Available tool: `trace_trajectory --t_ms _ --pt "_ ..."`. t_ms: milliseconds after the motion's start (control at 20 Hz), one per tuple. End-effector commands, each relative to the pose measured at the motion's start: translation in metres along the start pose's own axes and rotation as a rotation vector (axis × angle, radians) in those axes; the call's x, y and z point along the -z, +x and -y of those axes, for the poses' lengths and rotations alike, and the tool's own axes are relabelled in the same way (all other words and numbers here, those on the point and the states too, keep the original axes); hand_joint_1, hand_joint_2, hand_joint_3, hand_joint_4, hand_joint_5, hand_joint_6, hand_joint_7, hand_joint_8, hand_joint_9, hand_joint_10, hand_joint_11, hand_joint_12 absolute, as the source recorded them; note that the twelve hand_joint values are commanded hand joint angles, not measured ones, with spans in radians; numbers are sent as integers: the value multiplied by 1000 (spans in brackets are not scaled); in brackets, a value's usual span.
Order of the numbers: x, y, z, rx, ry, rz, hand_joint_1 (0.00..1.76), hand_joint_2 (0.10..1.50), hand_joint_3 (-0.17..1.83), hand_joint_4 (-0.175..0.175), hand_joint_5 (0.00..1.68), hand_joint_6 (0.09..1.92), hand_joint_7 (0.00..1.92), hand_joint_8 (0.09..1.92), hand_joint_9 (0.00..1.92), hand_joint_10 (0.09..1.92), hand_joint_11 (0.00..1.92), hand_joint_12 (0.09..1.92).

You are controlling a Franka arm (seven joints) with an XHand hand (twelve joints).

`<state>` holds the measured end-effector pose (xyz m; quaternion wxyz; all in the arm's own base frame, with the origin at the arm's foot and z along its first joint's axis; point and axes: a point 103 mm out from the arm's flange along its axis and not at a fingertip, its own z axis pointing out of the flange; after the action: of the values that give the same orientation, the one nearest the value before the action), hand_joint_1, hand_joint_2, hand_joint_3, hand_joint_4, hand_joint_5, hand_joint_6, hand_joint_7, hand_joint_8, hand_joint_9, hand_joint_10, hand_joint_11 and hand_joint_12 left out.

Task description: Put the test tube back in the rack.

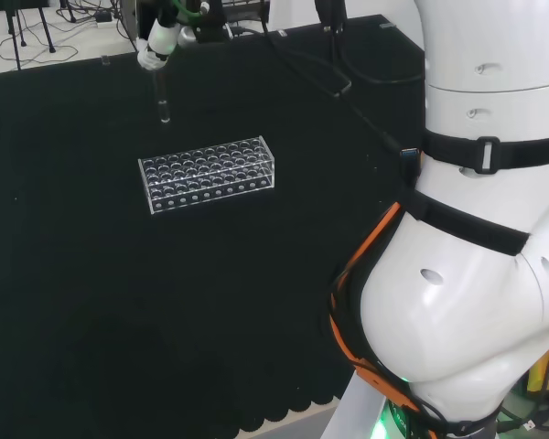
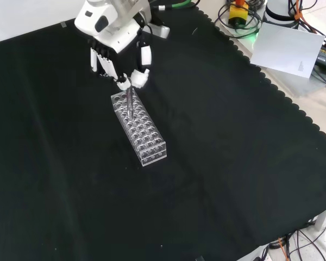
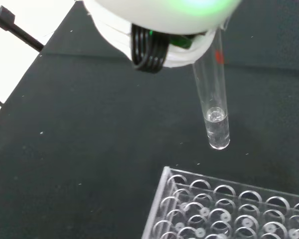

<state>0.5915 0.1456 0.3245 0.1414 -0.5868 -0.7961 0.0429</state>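
Note:
The hand (image 1: 156, 48) (image 2: 117, 60) pinches a clear glass test tube (image 1: 162, 99) (image 2: 130, 100) (image 3: 213, 104) by its upper end; the tube hangs almost upright with a little clear liquid at its rounded bottom. A clear plastic rack (image 1: 209, 173) (image 2: 139, 128) (image 3: 229, 206) with several rows of holes stands on the black cloth. In the head view the tube hangs above and beyond the rack's left end. In the front view its tip lies over the rack's far end. In the wrist view the tube's bottom is above the cloth just off the rack's corner.
Black cables (image 1: 320, 73) hang from the arm over the cloth at the back right in the head view. The arm's white links (image 1: 476, 229) fill that view's right side. A white sheet (image 2: 285, 49) and cables lie off the cloth's scalloped edge in the front view.

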Motion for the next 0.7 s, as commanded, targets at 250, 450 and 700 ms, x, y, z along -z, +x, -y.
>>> trace_trajectory --t_ms 250,450,700 --pt "-21 9 1 13 41 -46 1440 621 596 -175 1459 87 1484 559 1469 190 938 1156" --pt "-27 9 -2 12 52 -55 1440 621 596 -175 1459 87 1485 557 1469 190 938 1156" --pt "-36 9 -8 6 70 -65 1441 621 597 -175 1460 87 1484 559 1469 190 937 1156"
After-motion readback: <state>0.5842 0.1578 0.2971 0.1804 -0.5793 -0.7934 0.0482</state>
